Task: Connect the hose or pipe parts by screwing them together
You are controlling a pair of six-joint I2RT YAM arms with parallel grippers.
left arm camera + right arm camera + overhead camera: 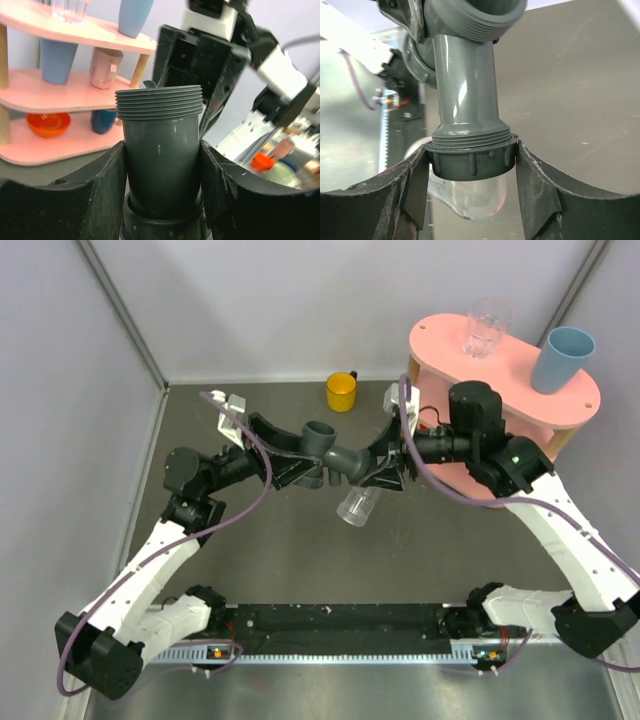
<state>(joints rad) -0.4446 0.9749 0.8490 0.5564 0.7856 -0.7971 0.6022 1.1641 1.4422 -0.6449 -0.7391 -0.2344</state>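
The dark grey T-fitting (335,452) hangs in the air over the middle of the desk (300,570), held between the two arms just above the centre of the top view. The left fingers (95,200) are closed on one of its branches, one finger pressed against each side of the smooth barrel below the threaded end. This branch stands upright in the left wrist view. The clear tubular piece (358,506) sits on another branch that slants toward the lower right of the top view, with its clear end pointing down toward the desk. In the right wrist view the branch runs straight up the middle of the frame. The grey collar (472,161) lies squarely between the right fingers (540,200), which touch its ribbed rim on both sides, so they appear to be gripping it. A band of thread shows just above the collar, so the joint is probably started but not fully tight. The right arm is the one on the collar, and the coming turn depends on its wrist rolling about that branch's long axis while the left holds the fitting steady.
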